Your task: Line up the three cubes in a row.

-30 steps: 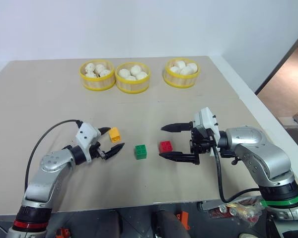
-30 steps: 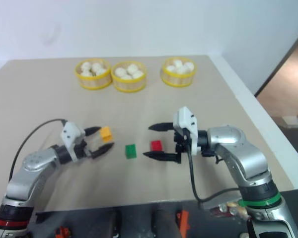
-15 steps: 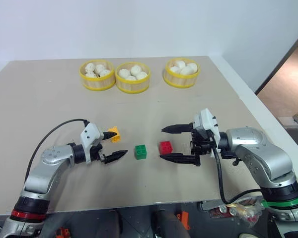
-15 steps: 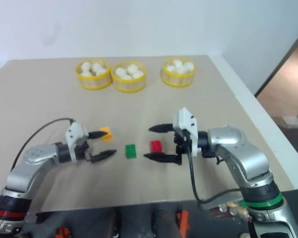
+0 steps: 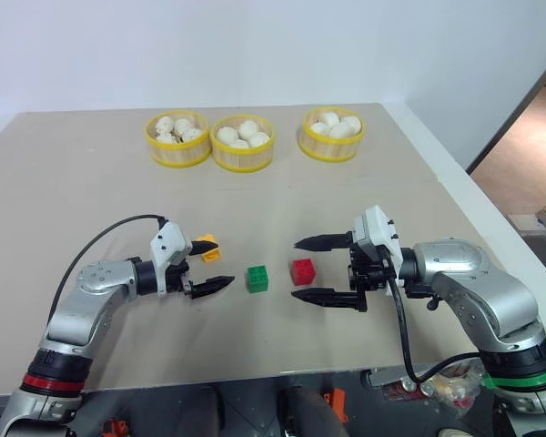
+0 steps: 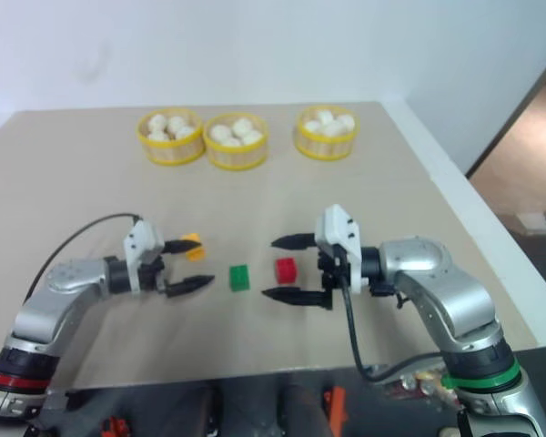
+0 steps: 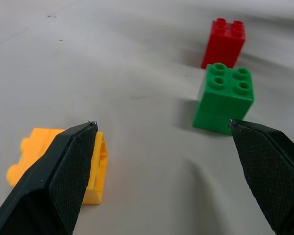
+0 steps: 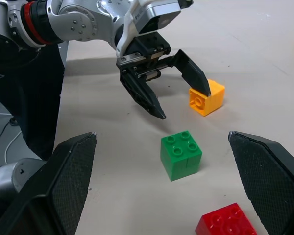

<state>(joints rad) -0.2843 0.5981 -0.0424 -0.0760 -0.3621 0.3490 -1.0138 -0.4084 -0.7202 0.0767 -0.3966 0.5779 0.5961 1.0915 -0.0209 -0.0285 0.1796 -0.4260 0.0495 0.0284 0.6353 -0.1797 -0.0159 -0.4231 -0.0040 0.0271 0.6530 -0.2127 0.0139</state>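
Note:
Three small studded cubes lie near the table's front. The yellow-orange cube (image 5: 208, 248) is leftmost, the green cube (image 5: 257, 279) is in the middle, and the red cube (image 5: 303, 271) is to its right. The yellow one sits slightly farther back than the other two. My left gripper (image 5: 223, 263) is open and points right toward the green cube (image 7: 223, 100). Its far finger overlaps the yellow cube (image 7: 24, 159); I cannot tell if they touch. My right gripper (image 5: 295, 270) is open, pointing left, its fingertips on either side of the red cube (image 8: 228, 223) without holding it.
Three round yellow baskets of white buns stand in a row at the back: left basket (image 5: 177, 157), middle basket (image 5: 243, 162), right basket (image 5: 332, 150). The table's right edge (image 5: 455, 187) runs close beside my right arm.
My left gripper has swung to the right, so the yellow cube now sits at its far finger rather than between the fingers. The cubes and right gripper have stayed put.

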